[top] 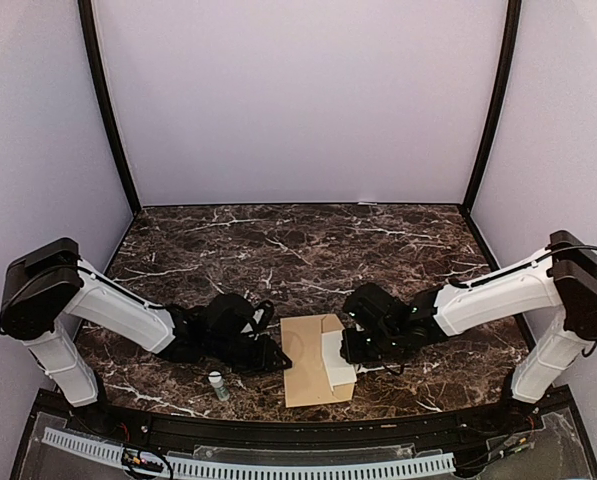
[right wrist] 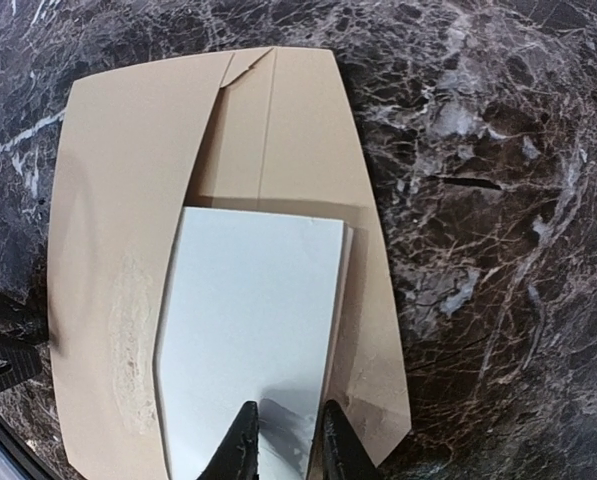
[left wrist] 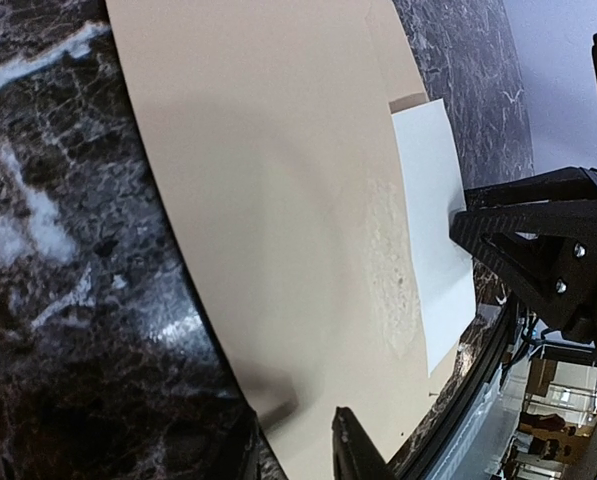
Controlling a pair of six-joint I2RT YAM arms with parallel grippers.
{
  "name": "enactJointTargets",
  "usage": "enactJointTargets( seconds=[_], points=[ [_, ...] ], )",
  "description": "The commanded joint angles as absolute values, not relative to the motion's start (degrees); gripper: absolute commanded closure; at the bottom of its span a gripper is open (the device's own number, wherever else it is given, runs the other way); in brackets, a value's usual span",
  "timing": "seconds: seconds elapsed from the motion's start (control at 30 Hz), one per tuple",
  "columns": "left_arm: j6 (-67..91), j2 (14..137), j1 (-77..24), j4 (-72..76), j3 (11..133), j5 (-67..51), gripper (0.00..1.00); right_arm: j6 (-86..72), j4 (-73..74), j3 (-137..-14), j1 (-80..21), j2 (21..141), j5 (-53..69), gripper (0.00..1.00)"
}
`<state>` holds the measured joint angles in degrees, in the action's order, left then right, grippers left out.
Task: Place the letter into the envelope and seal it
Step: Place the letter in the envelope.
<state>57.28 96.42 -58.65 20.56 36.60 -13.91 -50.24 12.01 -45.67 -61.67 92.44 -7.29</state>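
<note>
A: Where's the letter (right wrist: 253, 320)?
B: Partly tucked under a panel of the envelope (right wrist: 128, 200); right gripper (right wrist: 283, 440) closing on its protruding end
A: And the left gripper (left wrist: 293, 450)?
B: At the envelope's opposite edge; fingers narrowly parted with that edge between them; whether they clamp it, I cannot tell

Rt wrist view: letter (right wrist: 248, 310) near end cut off by btm edge.

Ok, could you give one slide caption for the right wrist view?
Right gripper is closing on the white letter, partly inside the open envelope, on a marble table.
</note>
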Motion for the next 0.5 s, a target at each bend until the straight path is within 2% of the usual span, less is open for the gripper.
enactJointTargets(
  seconds=[0.0, 0.47],
  points=[
    [57.22, 97.58, -58.45, 19.64, 37.15, -14.78, 0.75, -50.45, 10.48, -47.7, -62.82, 93.43, -6.5, 0.81],
    [57.22, 98.0, -58.45, 20.17, 37.44, -15.39, 0.76, -50.7, 9.68, -49.85, -64.32, 95.99, -5.12, 0.83]
  ],
)
